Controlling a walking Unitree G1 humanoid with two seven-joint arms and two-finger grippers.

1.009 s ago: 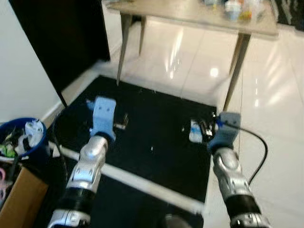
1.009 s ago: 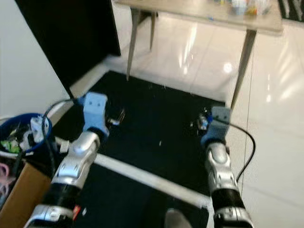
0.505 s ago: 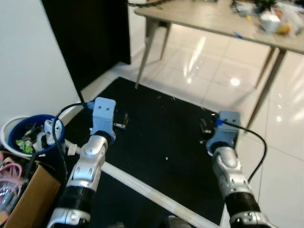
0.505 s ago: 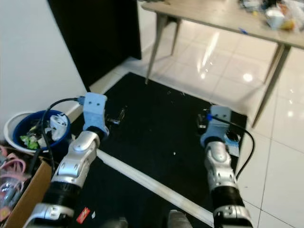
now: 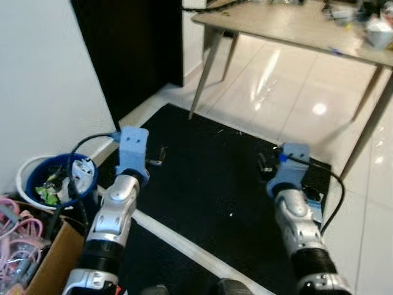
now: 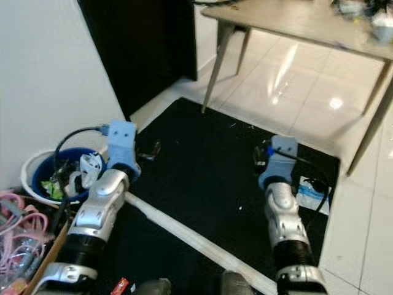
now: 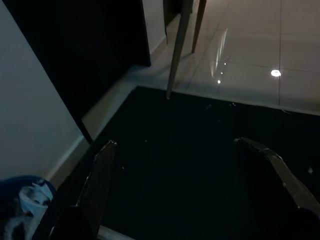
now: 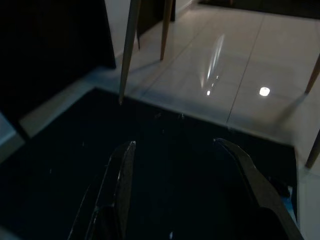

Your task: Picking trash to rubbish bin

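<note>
Standing over a matte black mat (image 5: 209,178) on glossy white tiles; both claws, left gripper (image 7: 185,185) and right gripper (image 8: 180,185), spread and bare. Round blue rubbish bin (image 6: 46,178), trash-filled, beside the white wall.

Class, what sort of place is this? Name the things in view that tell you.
Probably a room in a home: glossy white floor tiles, a black mat, a cluttered table and a blue bin full of rubbish.
</note>
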